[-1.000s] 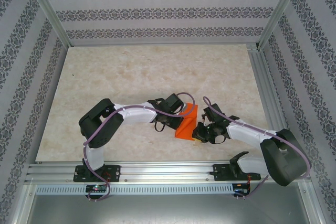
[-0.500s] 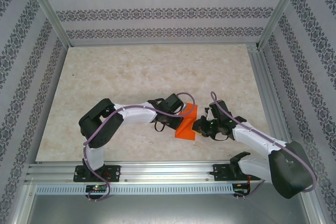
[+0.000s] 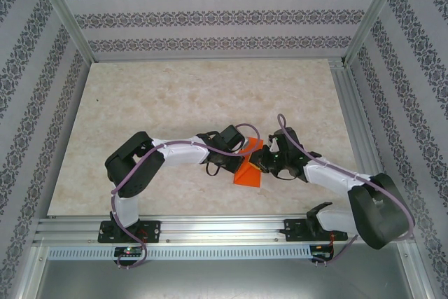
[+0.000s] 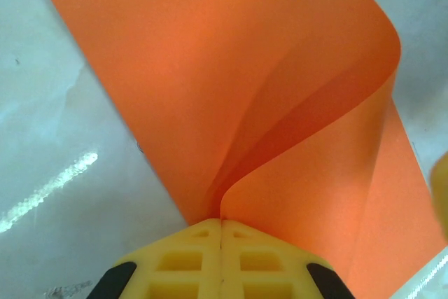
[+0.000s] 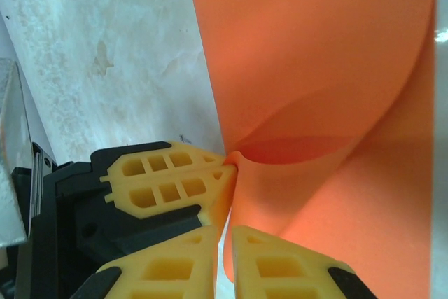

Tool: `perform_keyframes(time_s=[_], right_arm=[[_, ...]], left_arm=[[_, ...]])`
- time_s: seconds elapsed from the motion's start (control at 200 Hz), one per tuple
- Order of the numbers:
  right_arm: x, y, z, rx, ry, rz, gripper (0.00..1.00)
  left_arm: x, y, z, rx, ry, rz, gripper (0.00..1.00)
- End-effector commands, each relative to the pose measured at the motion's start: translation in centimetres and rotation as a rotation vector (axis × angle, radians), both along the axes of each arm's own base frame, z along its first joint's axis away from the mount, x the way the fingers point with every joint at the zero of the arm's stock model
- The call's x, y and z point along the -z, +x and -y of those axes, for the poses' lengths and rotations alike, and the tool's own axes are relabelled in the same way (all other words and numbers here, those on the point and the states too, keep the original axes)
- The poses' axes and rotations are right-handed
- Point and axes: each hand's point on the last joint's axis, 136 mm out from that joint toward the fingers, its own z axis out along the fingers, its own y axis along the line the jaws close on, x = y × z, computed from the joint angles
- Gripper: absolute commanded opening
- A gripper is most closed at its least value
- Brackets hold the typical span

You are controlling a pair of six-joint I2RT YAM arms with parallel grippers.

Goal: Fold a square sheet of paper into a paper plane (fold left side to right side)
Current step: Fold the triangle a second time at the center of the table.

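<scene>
The square sheet of paper (image 3: 246, 171) is bright orange and lies bent over on itself mid-table, between both arms. In the left wrist view the paper (image 4: 210, 68) curls up in a loop, and my left gripper (image 4: 221, 222) is shut on its edge, the yellow fingers pressed together. My left gripper (image 3: 241, 153) comes at the sheet from the left. My right gripper (image 3: 261, 162) is at the sheet's right side. In the right wrist view the paper (image 5: 315, 68) rises ahead. My right gripper (image 5: 227, 236) stands open by a narrow slit, with the paper beneath it, next to the left gripper (image 5: 225, 164).
The marble-patterned table top (image 3: 175, 96) stretches to the back and left. A metal rail (image 3: 210, 229) runs along the near edge and patterned walls (image 3: 210, 15) enclose the other sides.
My right gripper has moved away from the near edge and leftward onto the sheet's right side, close beside the left gripper. The left arm has held still, gripping the paper.
</scene>
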Motion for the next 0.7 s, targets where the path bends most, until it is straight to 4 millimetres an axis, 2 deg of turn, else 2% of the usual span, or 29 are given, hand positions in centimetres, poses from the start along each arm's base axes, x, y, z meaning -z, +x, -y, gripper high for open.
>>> perform_keyframes(time_s=[0.0,0.4,0.694], right_arm=[[-1.2,1.7,-1.2,0.006,0.023,0.052,0.14],[1.5,1.5,-1.0,-0.017,-0.054,0.023,0.13],[2.5,1.0,-0.4,-0.034,-0.106,0.008,0.13]], left_arm=[[-0.2,0.1,-0.2,0.0,-0.018,-0.004,0.04],[-0.1,0.4,-0.5,-0.019,-0.007,0.004,0.03],[-0.2,0.7,-0.5,-0.035,-0.007,0.013,0.03]])
